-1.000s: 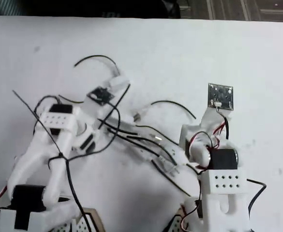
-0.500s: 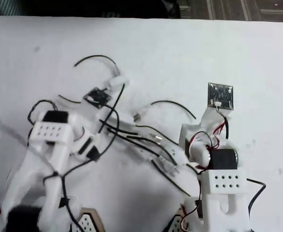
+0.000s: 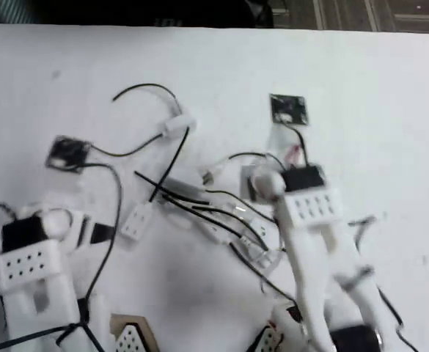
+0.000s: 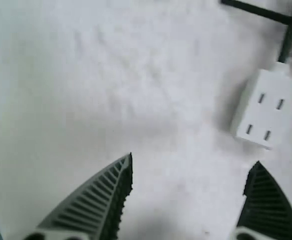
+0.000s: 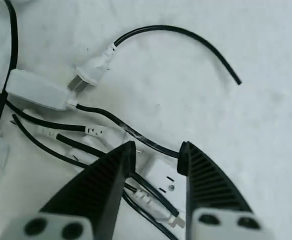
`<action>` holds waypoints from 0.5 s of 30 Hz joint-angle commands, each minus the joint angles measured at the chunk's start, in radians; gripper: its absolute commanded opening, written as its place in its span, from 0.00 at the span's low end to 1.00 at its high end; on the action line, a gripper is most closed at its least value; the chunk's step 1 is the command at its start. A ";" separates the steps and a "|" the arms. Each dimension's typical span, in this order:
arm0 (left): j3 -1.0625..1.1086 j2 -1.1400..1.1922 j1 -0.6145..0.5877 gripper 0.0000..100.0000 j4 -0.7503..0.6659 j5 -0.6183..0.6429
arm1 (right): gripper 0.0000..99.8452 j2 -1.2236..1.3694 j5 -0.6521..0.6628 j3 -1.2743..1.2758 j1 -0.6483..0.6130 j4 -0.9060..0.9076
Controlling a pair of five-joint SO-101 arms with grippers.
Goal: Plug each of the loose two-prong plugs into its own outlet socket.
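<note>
Left gripper (image 4: 192, 161) wide and empty near socket block (image 4: 262, 116); right gripper (image 5: 156, 146) narrow, empty, over cords (image 5: 136, 135)

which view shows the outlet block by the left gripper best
Left wrist view: the outlet block lies face up, four slots plain. The high view shows it small, slots unreadable; right wrist view: cannot tell.

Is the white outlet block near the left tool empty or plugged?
Empty. The white rectangular plastic outlet block lies face up, with both pairs of slots bare and no plug in them.
</note>
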 commanded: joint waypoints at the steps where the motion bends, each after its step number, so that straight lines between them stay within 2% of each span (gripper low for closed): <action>1: 0.129 -0.090 -0.134 0.35 -0.157 0.087 | 0.14 0.188 -0.078 -0.181 -0.061 0.022; 5: 0.230 -0.148 -0.163 0.35 -0.232 0.135 | 0.14 0.363 -0.087 -0.322 -0.102 0.022; 10: 0.282 -0.213 -0.162 0.35 -0.236 0.129 | 0.14 0.549 -0.180 -0.522 -0.110 0.022; 15: 0.308 -0.242 -0.159 0.35 -0.236 0.129 | 0.14 0.740 -0.213 -0.703 -0.110 0.039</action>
